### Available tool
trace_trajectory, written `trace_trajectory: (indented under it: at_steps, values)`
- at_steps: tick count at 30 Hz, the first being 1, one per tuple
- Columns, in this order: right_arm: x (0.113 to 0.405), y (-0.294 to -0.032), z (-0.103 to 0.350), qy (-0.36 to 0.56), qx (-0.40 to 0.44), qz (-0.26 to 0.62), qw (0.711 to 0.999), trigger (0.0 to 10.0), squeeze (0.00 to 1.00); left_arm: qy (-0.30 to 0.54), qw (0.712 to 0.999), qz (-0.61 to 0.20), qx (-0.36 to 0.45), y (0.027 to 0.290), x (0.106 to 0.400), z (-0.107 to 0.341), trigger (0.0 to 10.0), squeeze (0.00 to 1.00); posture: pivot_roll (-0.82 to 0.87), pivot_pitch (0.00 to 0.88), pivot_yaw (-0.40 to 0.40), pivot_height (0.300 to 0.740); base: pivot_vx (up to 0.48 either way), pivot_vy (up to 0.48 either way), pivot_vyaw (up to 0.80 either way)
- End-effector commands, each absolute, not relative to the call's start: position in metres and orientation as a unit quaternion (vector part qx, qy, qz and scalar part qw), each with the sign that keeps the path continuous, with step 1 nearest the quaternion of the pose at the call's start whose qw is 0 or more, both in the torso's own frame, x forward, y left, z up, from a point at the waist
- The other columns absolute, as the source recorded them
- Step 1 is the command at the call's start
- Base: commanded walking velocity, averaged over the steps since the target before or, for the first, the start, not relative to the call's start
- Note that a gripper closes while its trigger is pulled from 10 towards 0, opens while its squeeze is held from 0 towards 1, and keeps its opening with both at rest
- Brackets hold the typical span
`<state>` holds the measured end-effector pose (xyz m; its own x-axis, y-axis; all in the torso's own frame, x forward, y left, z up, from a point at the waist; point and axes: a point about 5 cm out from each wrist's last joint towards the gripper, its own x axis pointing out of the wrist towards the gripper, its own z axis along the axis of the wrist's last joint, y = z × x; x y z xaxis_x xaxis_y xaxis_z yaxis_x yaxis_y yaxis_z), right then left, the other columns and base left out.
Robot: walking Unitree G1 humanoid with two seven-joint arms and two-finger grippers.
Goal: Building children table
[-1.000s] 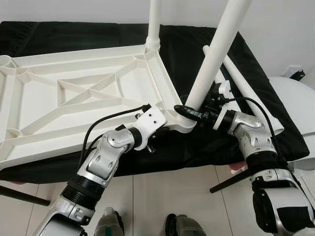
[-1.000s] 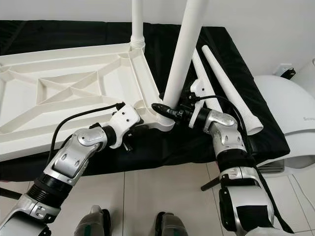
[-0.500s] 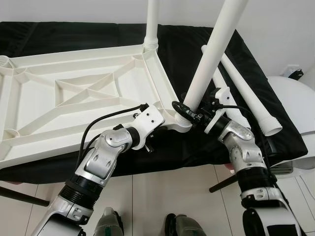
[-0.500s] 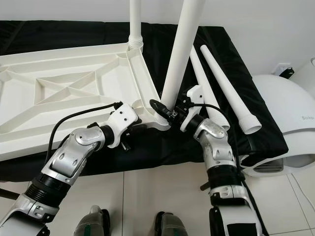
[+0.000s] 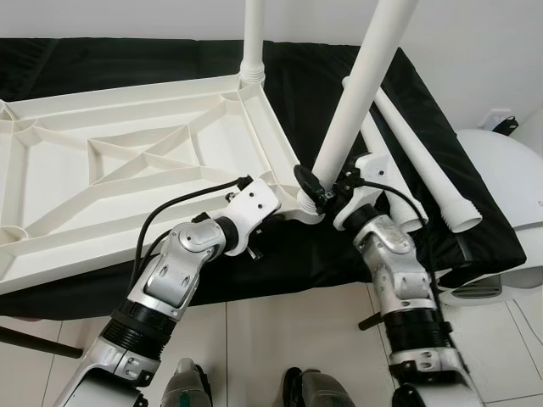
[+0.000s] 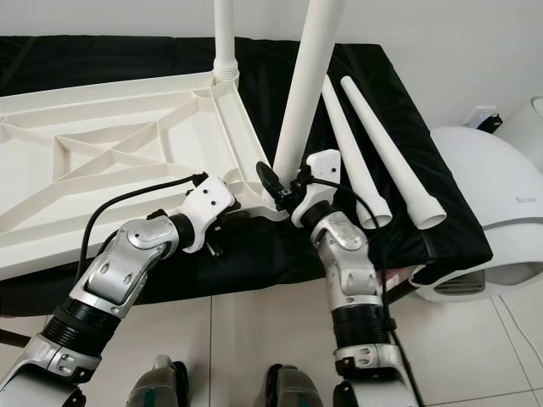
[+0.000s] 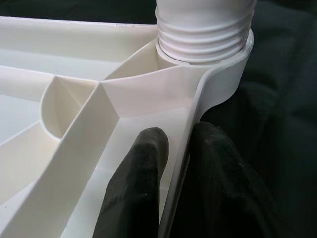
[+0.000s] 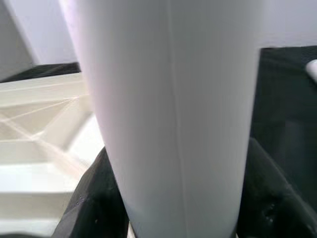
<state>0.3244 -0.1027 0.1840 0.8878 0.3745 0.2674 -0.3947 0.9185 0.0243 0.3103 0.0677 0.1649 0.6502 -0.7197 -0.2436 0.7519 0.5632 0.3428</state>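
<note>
A white plastic tabletop (image 5: pixel 127 161) lies upside down on a black cloth (image 5: pixel 339 76). One white leg (image 5: pixel 252 34) stands screwed into its far right corner. A second leg (image 5: pixel 361 89) rises tilted from the threaded socket (image 7: pixel 205 29) at the near right corner. My right gripper (image 5: pixel 316 188) is shut around this leg's base, with a black finger (image 8: pixel 86 198) on either side of the shaft. My left gripper (image 7: pixel 178 136) is shut on the tabletop's rim just beside that corner, one finger inside the rim and one outside.
Two loose white legs (image 5: pixel 420 157) lie side by side on the cloth to the right. A rounded white appliance (image 5: pixel 509 178) stands past the cloth's right edge. Tiled floor and my feet (image 5: pixel 191 386) are below, with a dark stand leg (image 5: pixel 38 339) at the left.
My right forearm has swung in from the right to nearly straight ahead, its gripper still around the leg's base. The left gripper keeps its hold on the rim.
</note>
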Motion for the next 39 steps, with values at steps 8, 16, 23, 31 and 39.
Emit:
trace_trajectory:
  at_steps: [8, 16, 23, 31, 39]
  values:
    - [0.323, -0.089, 0.171, -0.096, 0.038, 0.104, 0.989, 0.0, 0.00, 0.038, 0.882, -0.419, 0.213, 0.063, 0.308, 0.164, 10.0, 0.00, 0.04, 0.175, -0.033, 0.740, 0.000, 0.000, 0.00]
    - [0.320, -0.088, 0.168, -0.088, 0.038, 0.059, 0.994, 0.0, 0.00, 0.039, 0.882, -0.418, 0.214, 0.064, 0.308, 0.164, 10.0, 0.00, 0.05, 0.177, -0.034, 0.740, 0.000, 0.000, 0.00]
    - [0.319, -0.093, 0.174, -0.105, 0.040, 0.043, 0.993, 10.0, 0.84, 0.040, 0.882, -0.418, 0.215, 0.065, 0.308, 0.164, 10.0, 0.00, 0.05, 0.179, -0.032, 0.740, 0.000, 0.000, 0.00]
    - [0.323, -0.104, 0.185, -0.131, 0.045, 0.113, 0.984, 10.0, 1.00, 0.041, 0.882, -0.418, 0.214, 0.064, 0.308, 0.164, 10.0, 0.00, 0.04, 0.181, -0.032, 0.740, 0.000, 0.000, 0.00]
    - [0.329, -0.122, 0.192, -0.137, 0.033, 0.186, 0.972, 10.0, 1.00, 0.041, 0.882, -0.418, 0.214, 0.064, 0.308, 0.164, 10.0, 0.00, 0.04, 0.179, -0.030, 0.740, 0.000, 0.000, 0.00]
